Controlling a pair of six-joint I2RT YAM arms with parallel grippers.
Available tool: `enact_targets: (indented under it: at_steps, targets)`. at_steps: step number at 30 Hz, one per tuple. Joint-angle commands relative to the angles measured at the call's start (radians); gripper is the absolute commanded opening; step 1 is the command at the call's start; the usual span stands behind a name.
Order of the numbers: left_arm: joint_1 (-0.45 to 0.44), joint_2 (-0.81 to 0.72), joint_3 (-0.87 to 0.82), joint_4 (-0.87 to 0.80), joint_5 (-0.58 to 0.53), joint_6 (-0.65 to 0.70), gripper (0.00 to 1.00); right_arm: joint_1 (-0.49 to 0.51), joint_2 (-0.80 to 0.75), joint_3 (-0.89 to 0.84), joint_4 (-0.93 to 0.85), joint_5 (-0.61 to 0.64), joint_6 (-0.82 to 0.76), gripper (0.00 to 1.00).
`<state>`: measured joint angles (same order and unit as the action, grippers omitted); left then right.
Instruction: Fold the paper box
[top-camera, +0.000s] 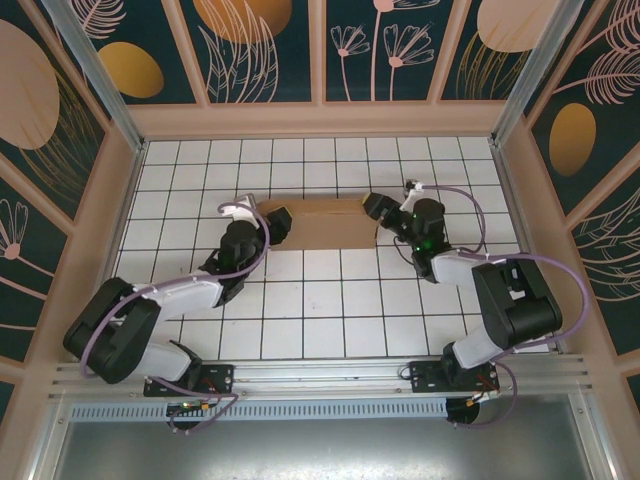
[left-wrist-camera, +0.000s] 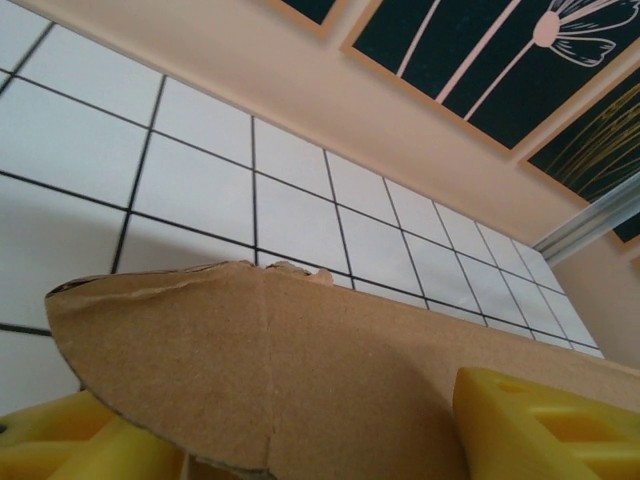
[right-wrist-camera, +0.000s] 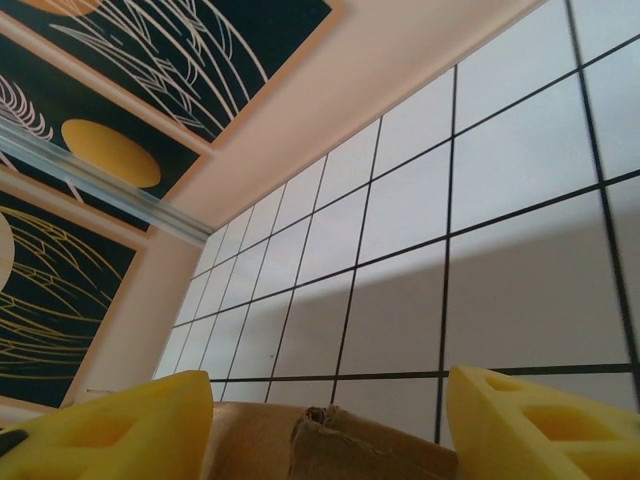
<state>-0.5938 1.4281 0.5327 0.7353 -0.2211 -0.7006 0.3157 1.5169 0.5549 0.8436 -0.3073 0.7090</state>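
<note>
The paper box (top-camera: 325, 222) lies low on the tiled surface (top-camera: 320, 310), toward the far side, between my two arms. I stand at both ends, I judge, so one side can steady it while the other raises a flap. My left fingers (left-wrist-camera: 60, 445) are partly open with the rounded flap (left-wrist-camera: 250, 360) across their gap; I cannot tell whether they press it. My right fingers (right-wrist-camera: 540, 420), also apart, straddle the opposite cardboard edge (right-wrist-camera: 340, 440) and grip nothing.

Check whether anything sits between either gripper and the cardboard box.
Nothing visible does. The left gripper and the right gripper are at opposite ends of the box, and each wrist view shows cardboard between the open jaws.
</note>
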Motion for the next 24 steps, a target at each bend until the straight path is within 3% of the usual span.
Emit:
enact_targets:
  at_steps: [1, 12, 24]
  targets:
    - [-0.003, 0.019, 0.030, 0.067, 0.045, 0.000, 0.66, -0.024, -0.024, -0.015, 0.053, -0.070, -0.032, 0.63]
    - [0.020, -0.035, 0.002, 0.027, -0.047, 0.047, 0.67, -0.011, 0.087, 0.044, 0.148, -0.111, 0.021, 0.62]
    - [0.034, -0.055, -0.023, 0.021, -0.043, 0.027, 0.74, -0.001, 0.036, 0.108, 0.021, -0.082, -0.040, 0.66]
